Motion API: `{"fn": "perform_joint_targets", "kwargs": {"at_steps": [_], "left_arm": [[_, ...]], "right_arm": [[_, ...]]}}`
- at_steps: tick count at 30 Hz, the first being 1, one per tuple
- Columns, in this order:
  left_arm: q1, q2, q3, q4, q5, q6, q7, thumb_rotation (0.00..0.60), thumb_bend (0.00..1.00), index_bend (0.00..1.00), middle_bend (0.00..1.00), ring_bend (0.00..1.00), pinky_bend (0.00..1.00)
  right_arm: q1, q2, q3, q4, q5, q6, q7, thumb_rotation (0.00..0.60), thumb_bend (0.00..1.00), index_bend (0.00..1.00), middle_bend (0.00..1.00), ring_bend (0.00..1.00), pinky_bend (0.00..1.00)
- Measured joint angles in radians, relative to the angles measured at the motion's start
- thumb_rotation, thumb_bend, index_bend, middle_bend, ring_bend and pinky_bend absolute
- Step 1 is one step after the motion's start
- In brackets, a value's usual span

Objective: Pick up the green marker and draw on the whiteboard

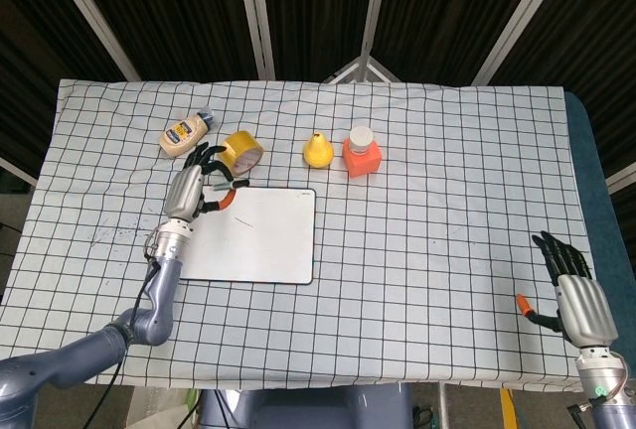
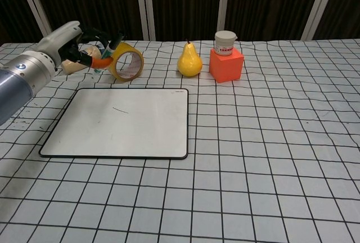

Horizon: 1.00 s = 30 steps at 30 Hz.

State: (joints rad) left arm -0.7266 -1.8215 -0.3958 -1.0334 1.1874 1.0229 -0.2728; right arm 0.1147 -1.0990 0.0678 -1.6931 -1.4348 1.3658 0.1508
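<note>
We see white-lidded jar [image 2: 225, 43] atop orange block [image 2: 226, 64] | our left hand [image 1: 186, 191] pinches green marker [image 2: 110, 49], raised near tape roll [image 2: 127, 63] | whiteboard [image 2: 140, 125] bears short stroke | right hand [image 1: 581, 302] spread

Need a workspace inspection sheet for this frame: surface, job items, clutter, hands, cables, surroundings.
Surface: checked tablecloth, wrinkled.
Job's things: whiteboard flat, one short stroke on it; green marker held off the board's far left corner.
Clutter: tape roll, pear, orange block with white jar on top, squeeze bottle.
Hands: left hand grips the marker; right hand open, near table edge.
Cables: thin cable along left arm.
Surroundings: dark panelled backdrop.
</note>
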Motion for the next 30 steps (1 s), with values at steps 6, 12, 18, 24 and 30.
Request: {"fn": "perform_joint_targets", "kwargs": {"at_steps": [6, 12, 18, 24, 30], "left_arm": [[0.002, 0.001, 0.018, -0.08, -0.001, -0.004, 0.031, 0.6, 0.54, 0.67, 0.16, 0.0, 0.04], [-0.01, -0.034, 0.032, -0.114, -0.022, -0.013, 0.093, 0.6, 0.54, 0.67, 0.16, 0.0, 0.04], [-0.022, -0.075, 0.037, -0.115, -0.05, -0.012, 0.154, 0.6, 0.54, 0.67, 0.16, 0.0, 0.04], [-0.031, -0.106, 0.035, -0.112, -0.08, -0.009, 0.2, 0.6, 0.54, 0.67, 0.16, 0.0, 0.04], [-0.036, -0.123, 0.034, -0.113, -0.095, -0.008, 0.224, 0.6, 0.54, 0.67, 0.16, 0.0, 0.04]], "right_arm": [[0.0, 0.001, -0.001, -0.001, -0.003, 0.0, 0.001, 0.6, 0.32, 0.0, 0.0, 0.0, 0.0], [-0.001, 0.004, 0.0, 0.002, -0.002, 0.001, 0.007, 0.6, 0.32, 0.0, 0.0, 0.0, 0.0], [0.0, 0.004, -0.002, 0.006, -0.007, 0.002, 0.006, 0.6, 0.32, 0.0, 0.0, 0.0, 0.0], [0.0, 0.004, -0.002, 0.007, -0.008, 0.002, 0.009, 0.6, 0.32, 0.0, 0.0, 0.0, 0.0], [0.0, 0.004, -0.002, 0.007, -0.009, 0.003, 0.01, 0.6, 0.32, 0.0, 0.0, 0.0, 0.0]]}}
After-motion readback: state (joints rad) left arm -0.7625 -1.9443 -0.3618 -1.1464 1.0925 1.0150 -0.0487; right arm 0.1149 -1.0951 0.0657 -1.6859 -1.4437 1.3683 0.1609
